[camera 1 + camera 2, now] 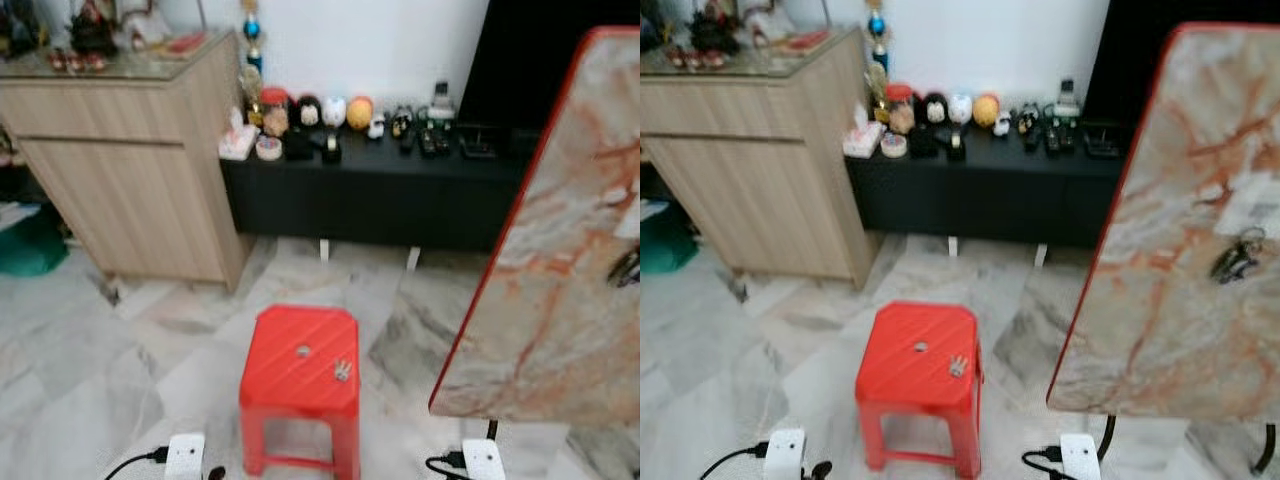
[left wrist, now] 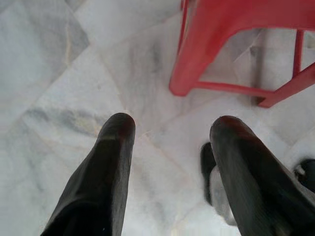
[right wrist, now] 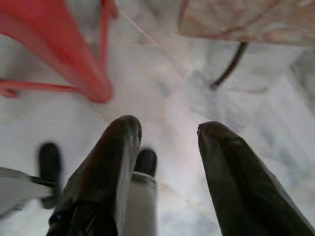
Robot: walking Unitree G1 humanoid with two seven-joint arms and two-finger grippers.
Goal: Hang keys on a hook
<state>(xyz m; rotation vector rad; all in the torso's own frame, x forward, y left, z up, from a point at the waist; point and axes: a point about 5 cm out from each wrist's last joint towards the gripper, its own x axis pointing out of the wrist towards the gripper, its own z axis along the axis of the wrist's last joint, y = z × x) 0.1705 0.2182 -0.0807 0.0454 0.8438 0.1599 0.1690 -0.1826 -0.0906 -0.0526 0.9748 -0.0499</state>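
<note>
Red stool (image 1: 300, 375), lower ctr, on marble floor (image 1: 90, 370); keys (image 1: 342, 370) on & small round hole in its seat.

The left gripper (image 2: 170, 130) is being held high over a marble floor (image 2: 64, 73), its two black fingers (image 2: 106, 172) standing parted with pale, grey-veined tiles showing between them. Beyond the fingertips, the legs and lower rails of a red plastic stool (image 2: 206, 54) are being seen resting on the floor. A blurred dark and white object (image 2: 216, 189) is lying beside one finger.
</note>
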